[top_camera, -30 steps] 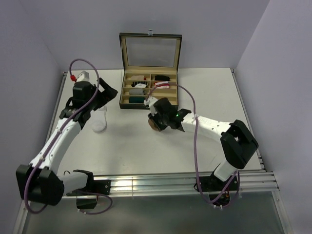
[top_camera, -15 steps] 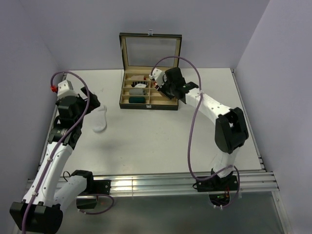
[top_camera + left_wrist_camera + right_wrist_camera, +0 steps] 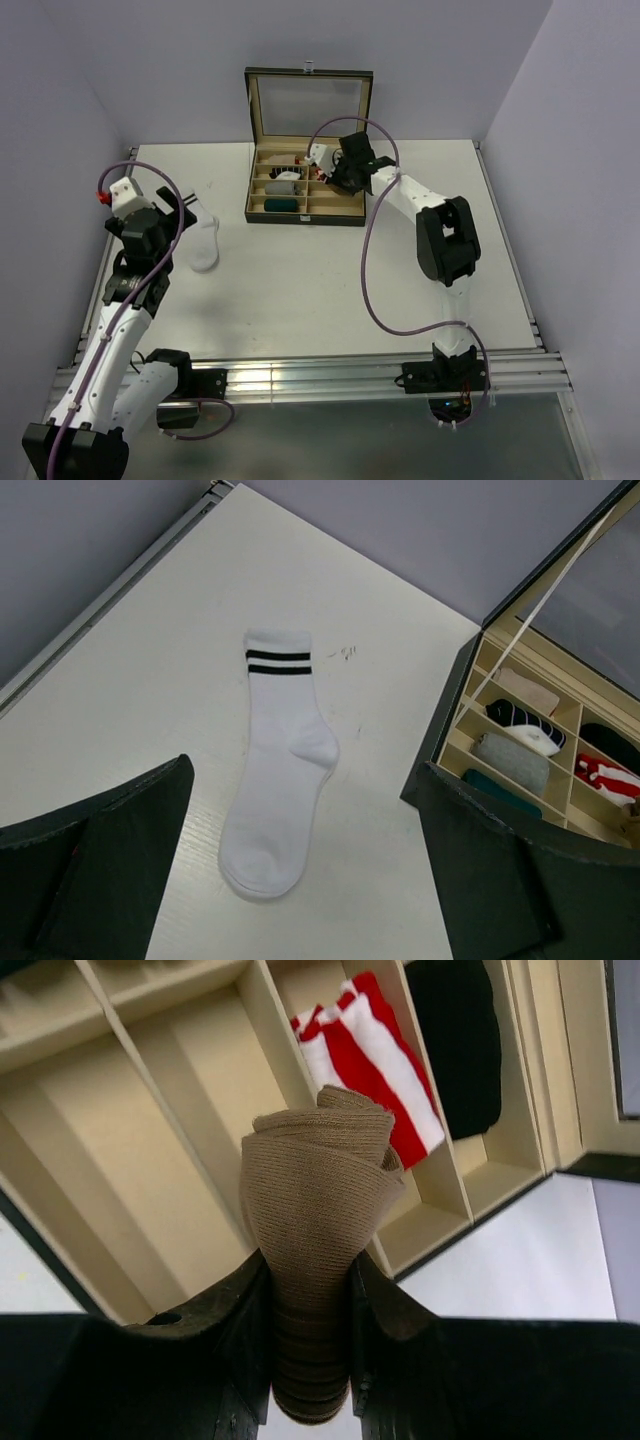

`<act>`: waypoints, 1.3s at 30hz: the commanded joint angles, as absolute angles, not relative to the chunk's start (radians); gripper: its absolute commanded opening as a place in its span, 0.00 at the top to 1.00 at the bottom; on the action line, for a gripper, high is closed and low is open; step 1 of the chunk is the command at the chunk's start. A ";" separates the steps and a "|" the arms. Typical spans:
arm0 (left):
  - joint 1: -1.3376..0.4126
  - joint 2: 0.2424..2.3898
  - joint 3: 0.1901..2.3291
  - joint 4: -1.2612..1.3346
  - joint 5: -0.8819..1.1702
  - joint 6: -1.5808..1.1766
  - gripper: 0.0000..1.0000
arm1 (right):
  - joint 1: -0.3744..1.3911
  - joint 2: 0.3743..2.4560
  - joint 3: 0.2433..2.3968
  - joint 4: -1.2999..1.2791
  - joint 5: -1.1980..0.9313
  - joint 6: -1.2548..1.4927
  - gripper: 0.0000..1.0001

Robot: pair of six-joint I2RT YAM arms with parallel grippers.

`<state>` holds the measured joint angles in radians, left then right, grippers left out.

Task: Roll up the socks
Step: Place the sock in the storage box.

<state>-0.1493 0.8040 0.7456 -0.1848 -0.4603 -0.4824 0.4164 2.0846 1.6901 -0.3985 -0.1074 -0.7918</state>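
Top view: left gripper (image 3: 183, 212) is hanging wide open just beside the flat white sock (image 3: 205, 245). Right gripper (image 3: 335, 178) is hovering over the box (image 3: 305, 217).

Left wrist: the white sock is lying unrolled, untouched.

Right wrist: jaws are pinching the rolled tan sock (image 3: 315, 1180) above a divider, beside the striped sock (image 3: 375, 1070).

Risk: the roll could be unwinding on release, or catching that divider.

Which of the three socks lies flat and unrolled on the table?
The white fabric sock with two dark cuff stripes. The tan-brown sock is rolled up in the right gripper; the red-and-white striped sock sits in the compartmented box.
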 commanded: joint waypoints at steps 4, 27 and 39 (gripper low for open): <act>-0.158 0.818 0.741 -0.129 -0.518 -0.462 0.01 | 0.414 2.148 1.758 -0.374 -0.181 -0.868 1.00; -0.163 0.810 0.719 -0.097 -0.486 -0.457 0.01 | 0.348 2.384 2.029 -0.683 -0.403 -0.996 0.91; -0.163 0.796 0.716 -0.089 -0.474 -0.460 0.02 | 0.341 2.376 2.017 -0.675 -0.408 -1.014 0.58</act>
